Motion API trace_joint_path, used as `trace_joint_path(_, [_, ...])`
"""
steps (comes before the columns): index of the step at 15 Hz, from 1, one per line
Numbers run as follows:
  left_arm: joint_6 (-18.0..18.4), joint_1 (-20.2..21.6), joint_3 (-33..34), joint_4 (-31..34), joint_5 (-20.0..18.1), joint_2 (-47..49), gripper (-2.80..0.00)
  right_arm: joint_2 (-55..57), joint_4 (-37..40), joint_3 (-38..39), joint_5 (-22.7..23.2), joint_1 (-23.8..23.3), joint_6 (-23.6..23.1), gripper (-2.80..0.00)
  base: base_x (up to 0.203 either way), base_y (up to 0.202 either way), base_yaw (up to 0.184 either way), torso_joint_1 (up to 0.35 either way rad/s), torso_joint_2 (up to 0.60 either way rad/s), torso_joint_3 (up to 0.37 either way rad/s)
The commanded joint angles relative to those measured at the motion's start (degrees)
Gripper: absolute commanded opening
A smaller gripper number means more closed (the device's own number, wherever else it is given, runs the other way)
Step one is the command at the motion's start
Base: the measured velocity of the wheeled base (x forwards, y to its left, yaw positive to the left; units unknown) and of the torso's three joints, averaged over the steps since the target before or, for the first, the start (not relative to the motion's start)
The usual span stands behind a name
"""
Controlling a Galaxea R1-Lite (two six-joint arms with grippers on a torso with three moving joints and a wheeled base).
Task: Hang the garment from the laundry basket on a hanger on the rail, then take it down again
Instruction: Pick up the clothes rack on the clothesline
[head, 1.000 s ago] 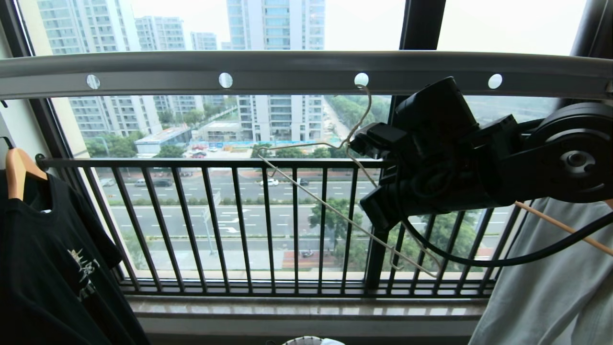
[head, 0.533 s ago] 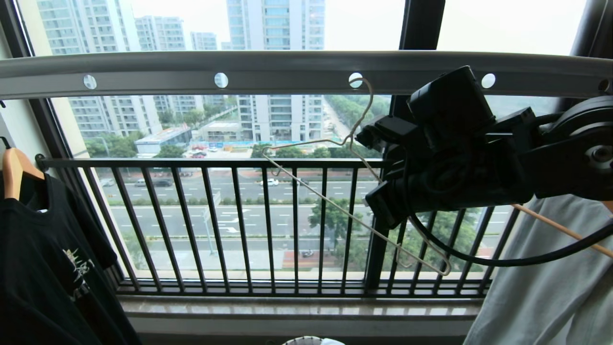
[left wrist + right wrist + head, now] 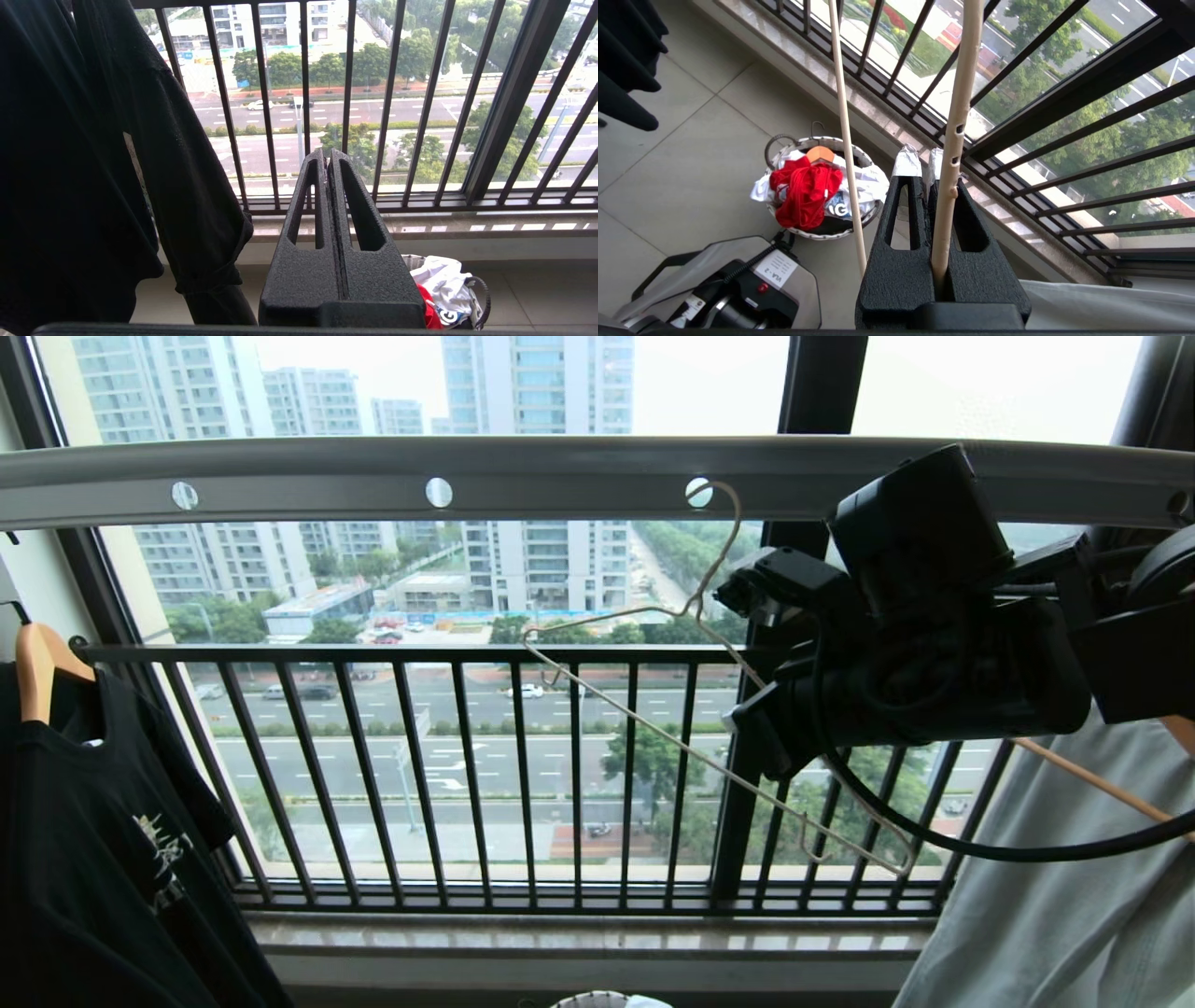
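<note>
Hanging at the far left of the head view is a black T-shirt (image 3: 103, 859) on a wooden hanger (image 3: 37, 667), no part of the job. The left gripper (image 3: 329, 161) is parked low beside that shirt, out of the head view, its jaws pressed together on nothing.

Further right, the rail (image 3: 560, 476) runs across the window, and the hanger (image 3: 709, 756) has its hook in or at the third hole; whether the hook bears on the rail or just clears it I cannot tell. The wire triangle is tipped, its long bottom edge slanting down toward the right.

The right gripper (image 3: 931, 163) is clamped narrow on one thin arm of that hanger, which runs lengthwise between the fingers and out past the taped tips. In my judgement it is the arm to act, since it has the hanger in hand.

The garment (image 3: 803, 191) lies bunched in the basket (image 3: 817, 231) on the floor, straight below and well apart from the hanger. So the coming move likely turns on bringing wire and shirt together across that drop.

The basket is cut off at the head view's bottom edge; the right arm hides part of the hanger, and the grey cloth (image 3: 1064, 896) at far right is only partly seen.
</note>
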Motion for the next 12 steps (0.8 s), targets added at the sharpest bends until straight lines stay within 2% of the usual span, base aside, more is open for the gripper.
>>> trace_joint_path(1, [0.02, 0.01, 0.00, -0.01, 0.00, 0.05, -2.80, -0.62, 0.18, 0.06, -0.56, 0.03, -0.07, -2.80, 0.000, 0.000, 0.000, 0.000, 0.00, 0.000])
trace_joint_path(12, [0.02, 0.01, 0.00, -0.01, 0.00, 0.05, -2.80, -4.95, 1.61, 1.14, -2.50, 1.07, -0.24, -2.80, 0.000, 0.000, 0.000, 0.000, 0.00, 0.000])
